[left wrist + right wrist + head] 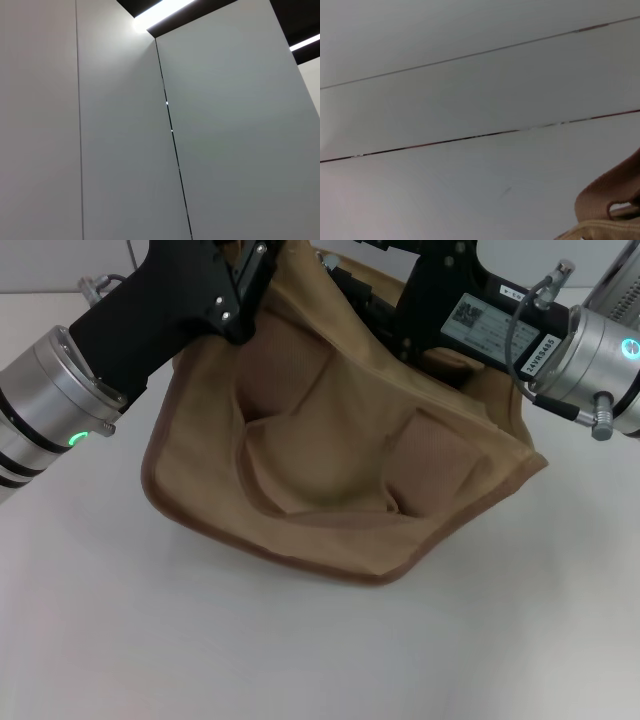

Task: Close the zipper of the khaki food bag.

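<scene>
The khaki food bag (330, 460) is held up over the white table (300, 650) in the head view, tipped so that its open inside with darker trim faces me. My left gripper (248, 280) is at the bag's far left top edge. My right gripper (405, 315) is at the far right top edge, partly behind the fabric. The zipper and its silver pull tab are hidden. In the right wrist view a brown strap handle (612, 192) and a strip of the bag's tan edge (600, 232) show in one corner. The left wrist view shows wall panels, dark ceiling and strip lights.
The bag's fabric is slack and folded inward in the middle. Bare white table lies in front of the bag and to both sides of it. Grey wall panels (200, 150) fill most of the wrist views.
</scene>
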